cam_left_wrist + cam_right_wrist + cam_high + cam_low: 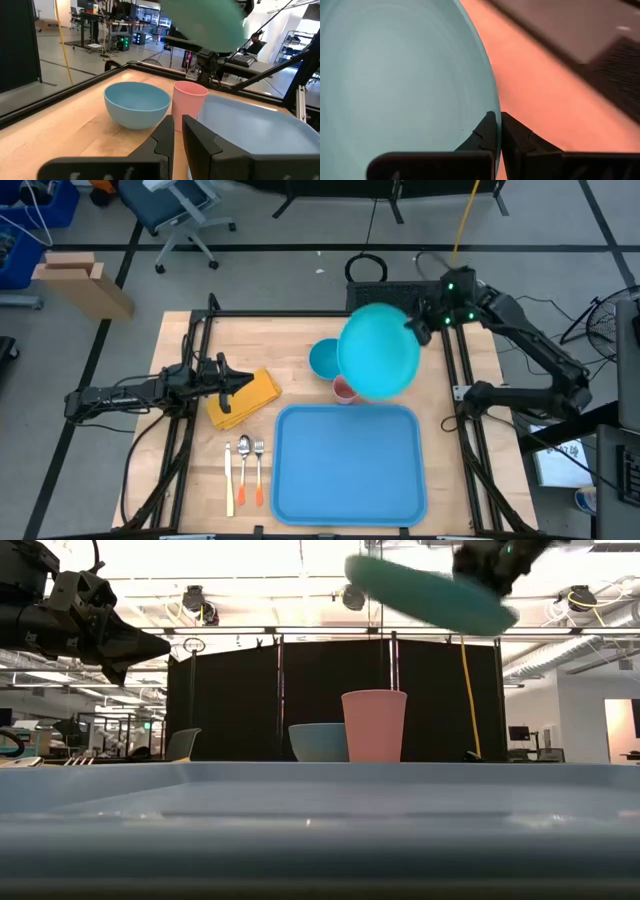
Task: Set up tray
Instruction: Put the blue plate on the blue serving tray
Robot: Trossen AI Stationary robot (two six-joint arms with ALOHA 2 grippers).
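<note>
The sky-blue tray [348, 463] lies flat on the table near its front edge. My right gripper [412, 328] is shut on the round teal plate [379, 350], held high above the table's far middle; the plate also shows in the low view [430, 590]. A blue bowl [323, 359] and a pink cup [344, 389] stand behind the tray. A yellow cloth [245, 397] lies left of the tray, with a knife, fork and spoon [245, 470] in front of it. My left gripper [240, 380] hovers over the cloth, fingers shut and empty [177, 131]. My right gripper pinches the plate's rim [492, 107] between its two fingers, at the plate's right side. The fingers come from the table's right. The plate is lifted clear of everything and tilted [430, 590].
Black frame rails [200, 325] run along the table's left, right and far sides. A black mat [385, 290] lies beyond the far edge. Bare wood shows right of the bowl and around the tray.
</note>
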